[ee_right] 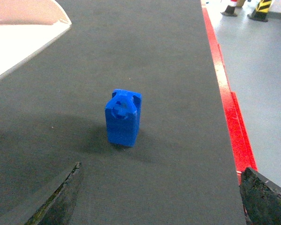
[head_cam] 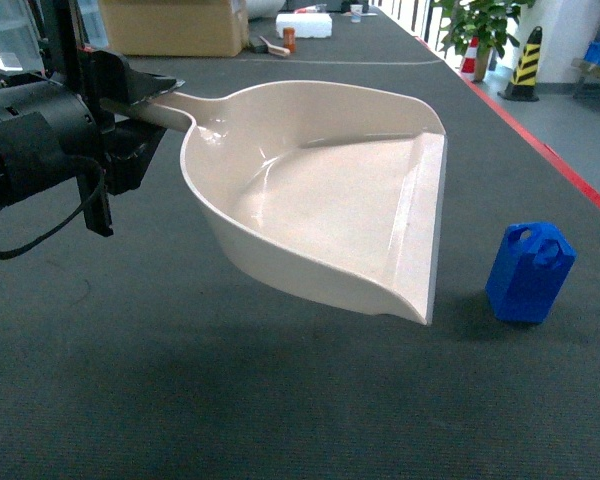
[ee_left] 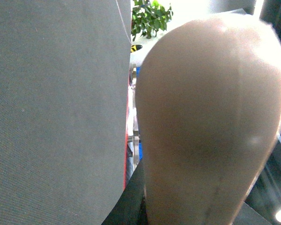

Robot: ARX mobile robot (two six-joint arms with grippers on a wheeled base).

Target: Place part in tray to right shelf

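Part (ee_right: 123,118): small blue jerrycan-shaped block, rigid moulded plastic, judged light; stood upright on the dark felt-like desk (head_cam: 180,400), just beside the tray's front lip. Flat sides are judged best gripped. Tray (head_cam: 330,200): glossy cream scoop, slippery-looking, held by its handle in the left hand (head_cam: 130,110). Right hand (ee_right: 159,197): spread wide, empty, near the part.

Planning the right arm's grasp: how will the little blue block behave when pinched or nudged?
The part looks like rigid moulded plastic, so probably stiff and light. It stands upright, taller than wide, so a sideways nudge may tip it. Its flat faces should suit the open right gripper; it likely won't roll.
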